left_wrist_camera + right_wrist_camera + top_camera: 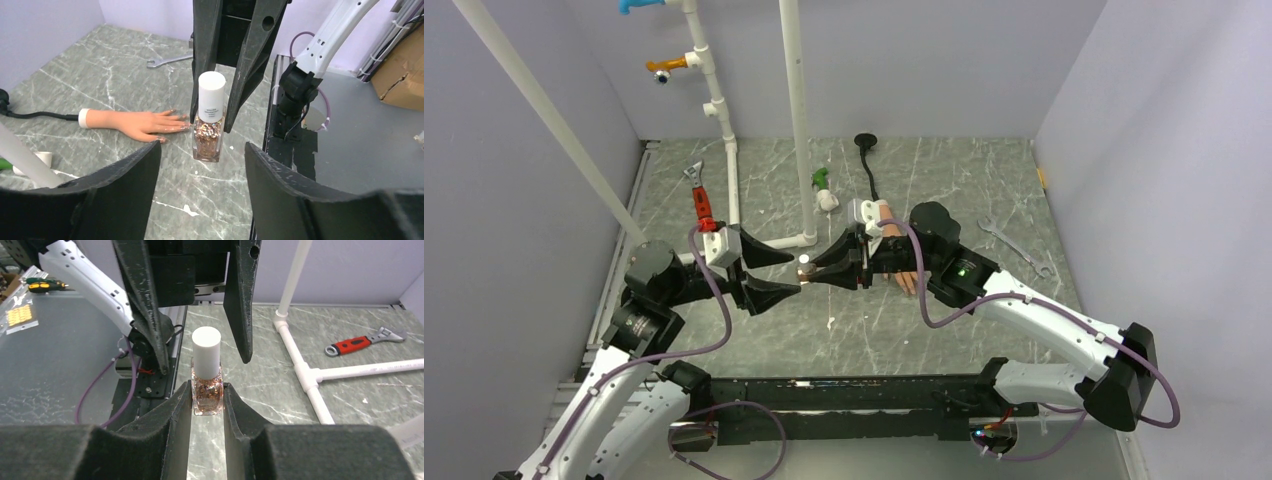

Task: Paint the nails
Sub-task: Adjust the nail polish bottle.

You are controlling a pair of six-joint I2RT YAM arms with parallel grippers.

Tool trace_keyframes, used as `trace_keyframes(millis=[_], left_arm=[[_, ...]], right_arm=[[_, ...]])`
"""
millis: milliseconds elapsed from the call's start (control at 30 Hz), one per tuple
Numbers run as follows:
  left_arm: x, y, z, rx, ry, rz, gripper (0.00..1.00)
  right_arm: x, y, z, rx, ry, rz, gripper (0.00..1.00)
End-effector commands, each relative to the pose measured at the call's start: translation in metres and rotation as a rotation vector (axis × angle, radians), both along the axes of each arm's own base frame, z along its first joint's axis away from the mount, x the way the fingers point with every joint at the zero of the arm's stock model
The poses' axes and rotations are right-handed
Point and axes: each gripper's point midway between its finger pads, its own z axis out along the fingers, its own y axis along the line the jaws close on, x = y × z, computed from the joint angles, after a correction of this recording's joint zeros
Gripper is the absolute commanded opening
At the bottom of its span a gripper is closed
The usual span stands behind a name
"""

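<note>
Black right gripper is clamped on the glass body of the polish bottle, which is held upright above the marbled table. Left gripper faces the bottle, fingers apart and clear of its white cap. In the left wrist view, the nails tip the mannequin hand, which lies flat near the bottle at nine o'clock.

A: Polish bottle?
B: Clear glossy glass, glitter inside; cap smooth matt white plastic.
A: Right gripper?
B: Fingers black, matt, grainy plastic.
A: Mannequin hand?
B: Matt rubbery skin; nails too small to judge.
A: Table?
B: Smooth marble-look top, low sheen. Pipes smooth white plastic.
</note>
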Motion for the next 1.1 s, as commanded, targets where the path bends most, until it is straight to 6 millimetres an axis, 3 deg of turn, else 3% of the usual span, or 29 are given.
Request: trace_keyframes(millis=[0, 233, 533, 833, 1067], left_arm=[[-0.0057, -0.0039, 0.0123, -0.040, -0.020, -0.053, 0.63], [-0.0063, -0.0058, 0.0145, -0.055, -0.016, -0.075, 0.49], [-0.0070, -0.0079, 0.0141, -0.056, -0.001, -0.099, 0.42], [-0.0086, -0.0064, 0.0089, -0.042, 0.002, -0.094, 0.44], [-0.0119, -0.0082, 0.0107, -0.049, -0.002, -0.125, 0.33]], right_arm=[[-0.0080, 0.0020, 0.0257, 0.078, -0.046, 0.056, 0.00], [-0.0125, 0.0053, 0.0267, 0.084, -0.039, 0.098, 0.00], [-0.0142, 0.0082, 0.0293, 0.096, -0.051, 0.124, 0.00], [-0.0120, 0.0067, 0.0325, 0.110, -0.040, 0.097, 0.00], [-0.0138, 0.0059, 0.0323, 0.110, -0.033, 0.104, 0.00]])
